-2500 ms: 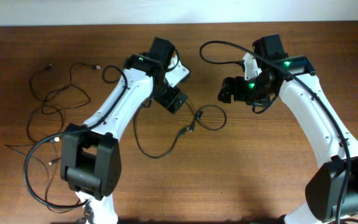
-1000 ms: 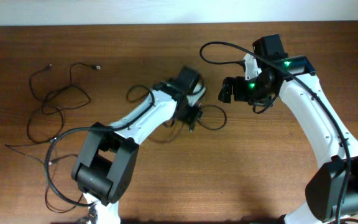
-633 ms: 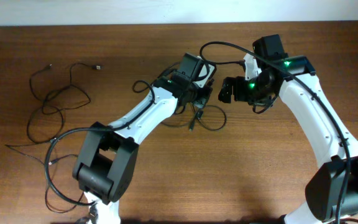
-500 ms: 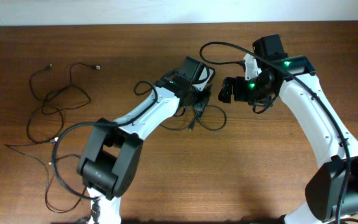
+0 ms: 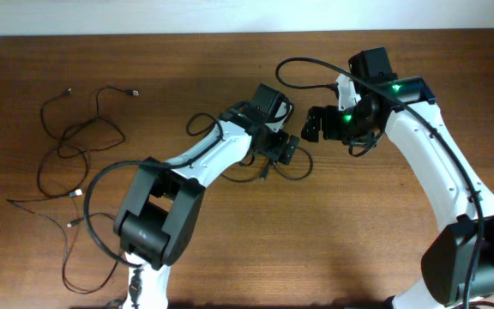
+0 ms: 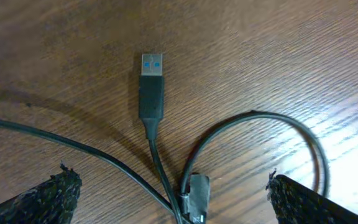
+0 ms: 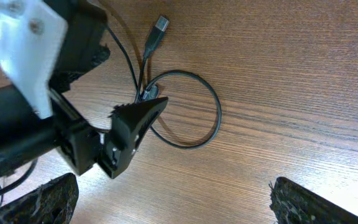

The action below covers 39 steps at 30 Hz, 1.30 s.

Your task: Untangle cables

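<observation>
One thin black cable lies at the table's centre; its loop shows beside my left gripper. In the left wrist view its USB plug points away, the loop curls right, and a small grey connector sits where the strands cross. My left gripper is open, fingers on either side of that crossing, holding nothing. My right gripper hovers just right of it, open and empty. The same loop and plug show in the right wrist view. Several more loose black cables lie far left.
The left arm's white and black wrist fills the left of the right wrist view, close to my right gripper. Thick black robot cables arc over the right arm. A pale wall edge runs along the back.
My left arm has swung from left of centre to the right and settled over the centre cable's crossing. The cable's lower loop has drawn in under the arm. The right arm has not moved.
</observation>
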{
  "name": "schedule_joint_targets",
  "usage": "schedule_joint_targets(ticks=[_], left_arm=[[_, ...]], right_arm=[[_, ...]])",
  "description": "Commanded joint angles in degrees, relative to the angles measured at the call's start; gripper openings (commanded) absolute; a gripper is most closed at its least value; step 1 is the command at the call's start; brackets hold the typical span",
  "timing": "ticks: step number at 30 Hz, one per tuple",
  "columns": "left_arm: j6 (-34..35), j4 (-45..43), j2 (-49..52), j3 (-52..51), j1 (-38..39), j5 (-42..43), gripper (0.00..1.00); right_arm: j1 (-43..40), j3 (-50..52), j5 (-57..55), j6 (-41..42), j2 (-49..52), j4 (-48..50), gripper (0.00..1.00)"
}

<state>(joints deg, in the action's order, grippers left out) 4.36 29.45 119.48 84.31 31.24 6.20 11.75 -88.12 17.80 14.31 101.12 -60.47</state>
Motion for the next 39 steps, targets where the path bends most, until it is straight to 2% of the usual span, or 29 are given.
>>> schedule_joint_targets(ticks=[1,3,8,11,14,16,19,22,26,29,31,34,39], left_arm=[[0.0,0.6,4.0,0.2,0.7,-1.1,0.97],[0.0,0.7,5.0,0.2,0.9,-1.1,0.91],[0.0,1.7,5.3,0.2,1.7,-1.1,0.55],[0.0,3.1,5.3,0.2,2.8,-1.1,0.43],[0.0,3.7,5.3,0.2,4.2,-1.4,0.2],[0.0,3.7,5.3,0.2,4.5,-1.8,0.0],[0.0,4.1,5.2,0.8,4.3,-1.7,0.0],[-0.1,10.8,4.4,7.0,2.5,-1.7,0.0],[-0.1,24.7,2.5,25.9,-2.8,-1.7,0.0],[-0.1,27.0,2.3,36.9,-7.0,-3.3,0.0],[-0.1,24.2,2.3,40.5,-10.1,-8.4,0.0],[-0.1,16.2,2.5,40.3,-13.2,-15.2,0.0],[-0.1,3.5,5.0,40.3,-17.9,-15.3,0.0]], right_arm=[[-0.3,-0.3,-0.5,-0.6,0.3,0.0,0.99],[-0.3,-0.3,-0.5,-0.6,0.3,0.0,0.99],[-0.3,-0.3,-0.5,-0.6,0.3,0.0,0.99],[-0.3,-0.3,-0.5,-0.6,0.3,0.0,0.99],[-0.3,-0.3,-0.5,-0.6,0.3,0.0,0.99],[-0.3,-0.3,-0.5,-0.6,0.3,0.0,0.99],[-0.3,-0.3,-0.5,-0.6,0.3,-0.2,0.99],[-0.3,-0.3,-0.5,-0.6,0.3,-0.2,0.99],[-0.3,-0.3,-0.5,-0.6,0.3,-0.3,0.99],[-0.3,-0.3,-0.5,-0.6,0.3,-0.3,0.99],[-0.3,-0.3,-0.5,-0.6,0.3,-0.3,0.99],[-0.3,-0.3,-0.5,-0.6,0.3,0.0,0.99],[-0.3,-0.3,-0.5,-0.6,0.3,-0.1,0.99]])
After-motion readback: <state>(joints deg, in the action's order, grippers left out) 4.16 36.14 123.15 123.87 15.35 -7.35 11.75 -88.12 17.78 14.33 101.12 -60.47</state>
